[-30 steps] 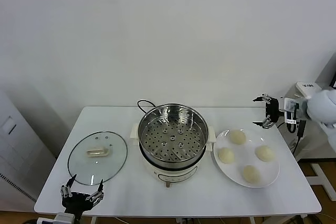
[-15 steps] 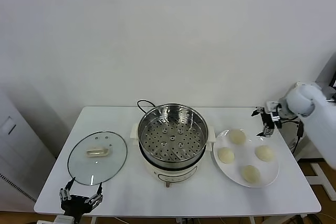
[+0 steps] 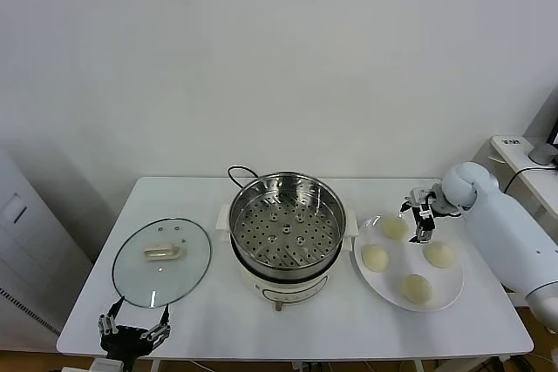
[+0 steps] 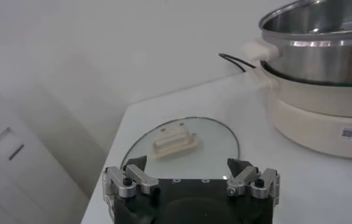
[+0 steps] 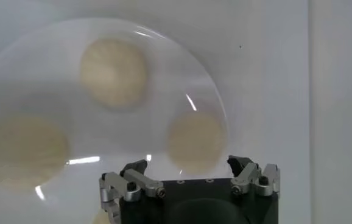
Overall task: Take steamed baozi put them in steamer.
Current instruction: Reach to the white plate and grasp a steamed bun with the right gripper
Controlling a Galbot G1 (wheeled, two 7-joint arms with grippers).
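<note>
Plate point(image 3: 384, 289) rim: right gripper point(image 3: 420, 217) open above baozi point(image 3: 394, 227), steamer point(image 3: 287, 226) beside.

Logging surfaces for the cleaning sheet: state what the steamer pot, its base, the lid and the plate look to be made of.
Steamer pot: polished steel, going by its mirror-bright wall and perforated floor.
Steamer base: glossy white, probably plastic.
Lid: clear glass, the table showing through it; its pale handle is likely plastic.
Plate: glossy white with highlights, ceramic or melamine; the look leaves it open.
</note>
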